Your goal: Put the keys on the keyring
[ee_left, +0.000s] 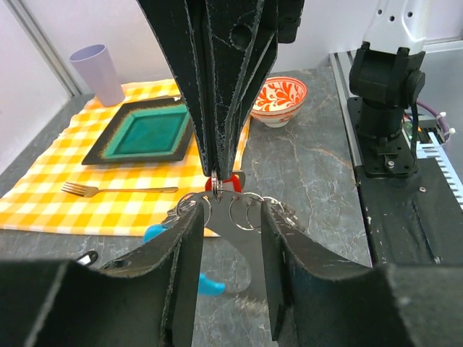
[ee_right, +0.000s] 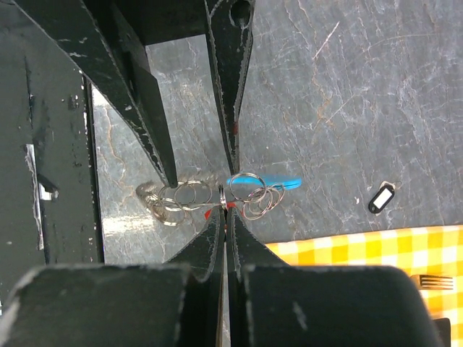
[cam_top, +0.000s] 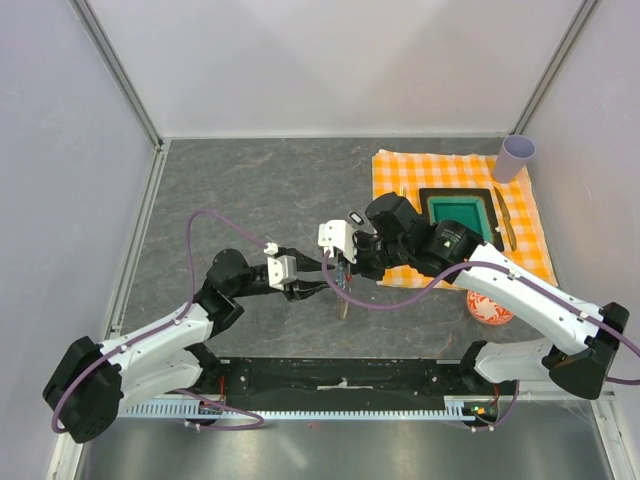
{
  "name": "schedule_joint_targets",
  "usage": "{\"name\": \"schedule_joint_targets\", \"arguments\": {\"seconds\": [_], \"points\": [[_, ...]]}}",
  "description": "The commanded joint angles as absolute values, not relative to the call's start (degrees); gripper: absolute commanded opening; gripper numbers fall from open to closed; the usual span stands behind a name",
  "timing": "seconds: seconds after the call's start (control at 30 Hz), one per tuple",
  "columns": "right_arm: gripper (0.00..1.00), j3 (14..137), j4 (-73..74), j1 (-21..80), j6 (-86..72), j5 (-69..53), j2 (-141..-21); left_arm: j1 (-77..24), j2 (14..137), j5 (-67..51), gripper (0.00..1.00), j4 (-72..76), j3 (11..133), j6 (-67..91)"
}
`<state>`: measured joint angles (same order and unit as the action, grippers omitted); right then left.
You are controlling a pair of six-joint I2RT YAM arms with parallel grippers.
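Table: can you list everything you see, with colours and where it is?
cloth: one, orange-and-white check, far right of table
plate: one, green square, dark rim, on cloth
fork: one, gold, on cloth beside plate
cup: one, lilac, cloth's far corner
bowl: one, red-and-white, on table near cloth
fob: one, black-and-white, on table
keyring: one, silver rings with blue piece, between the hands
key: one, red head, in right hand
left hand: black, fingers apart around rings
right hand: black, shut on key
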<state>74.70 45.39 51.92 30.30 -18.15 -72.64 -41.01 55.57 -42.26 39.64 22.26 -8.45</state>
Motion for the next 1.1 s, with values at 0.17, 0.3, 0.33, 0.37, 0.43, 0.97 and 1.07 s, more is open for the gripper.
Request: {"name": "schedule_joint_targets", "arguments": {"seconds": [0.17, 0.3, 0.33, 0.37, 0.43, 0.97, 1.07], "points": [[0.00, 75.4, 44.1, 53.3, 30.8, -18.0, -70.4, -41.2, 56.0, -45.2, 0.41, 42.9, 25.8, -9.5], [0.00, 75.5, 44.1, 53.6, 30.9, -17.9, -71.3, -41.3, 56.4, -46.1, 0.41, 42.6, 26.5, -9.1], [0.00, 75.7, 44.1, 53.6, 30.9, -18.1, -71.4, -41.3, 56.7, -46.1, 0.41, 42.4, 26.9, -9.1], [0.00, 75.7, 43.9, 53.7, 31.0, -18.3, -71.4, -41.2, 57.0, -46.5, 0.40, 42.0, 26.9, -9.1], [0.00, 75.8, 43.7, 53.8, 31.0, -18.7, -71.3, -41.2, 58.1, -46.9, 0.36, 41.7, 27.4, -9.1], [0.24, 73.7, 39.1, 54.0, 28.1, -18.2, -68.4, -41.7, 58.5, -44.1, 0.02, 40.8, 28.5, -8.1], [0.41, 71.6, 34.9, 54.0, 24.4, -15.3, -64.8, -41.7, 57.8, -38.8, 0.02, 49.6, 24.9, -4.7]]}}
